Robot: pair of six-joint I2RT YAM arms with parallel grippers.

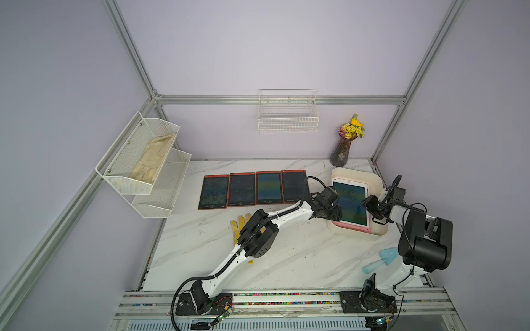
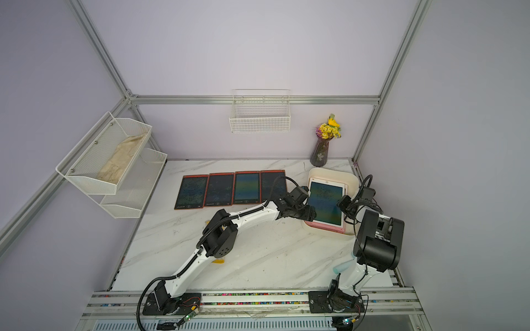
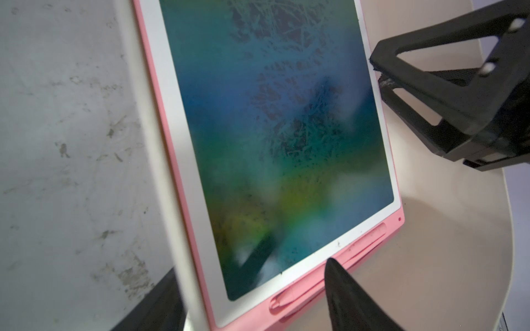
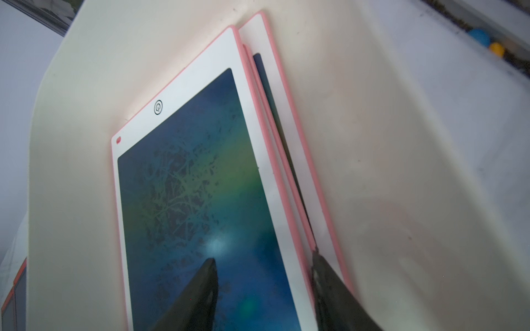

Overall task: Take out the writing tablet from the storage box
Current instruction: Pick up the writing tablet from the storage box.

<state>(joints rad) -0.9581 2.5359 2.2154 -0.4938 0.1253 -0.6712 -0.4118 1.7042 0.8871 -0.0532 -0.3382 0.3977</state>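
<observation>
the storage box (image 1: pixel 374 179) sits at the right of the frame in both top views, on the white marble table (image 1: pixel 301 258), just in front of a dark vase (image 1: pixel 341 153) of yellow flowers. the writing tablet (image 1: pixel 351 202), pink-framed with a white bezel and a blue-green screen, lies inside the box on top of a second tablet (image 4: pixel 289 120) of the same kind, which peeks out along its right edge. the left gripper (image 1: pixel 338 216) is at the tablet's near left corner with its jaws wide apart. in the left wrist view one finger (image 3: pixel 350 298) hangs over the pink stylus (image 3: pixel 298 292) clipped along the tablet's short edge, and the other finger (image 3: pixel 155 303) is outside the box wall. the right gripper (image 1: pixel 368 205) is at the tablet's right edge with jaws about half open. its wrist view shows one finger (image 4: pixel 198 292) above the screen and the other (image 4: pixel 329 280) with its tip at the seam between the two tablets. whether they truly pinch the top tablet i cannot tell. left of the box, across the middle of the frame, four red-framed tablets (image 1: pixel 253 189) lie side by side in a row. below them a yellow glove (image 1: pixel 239 226) lies partly under the left arm.
</observation>
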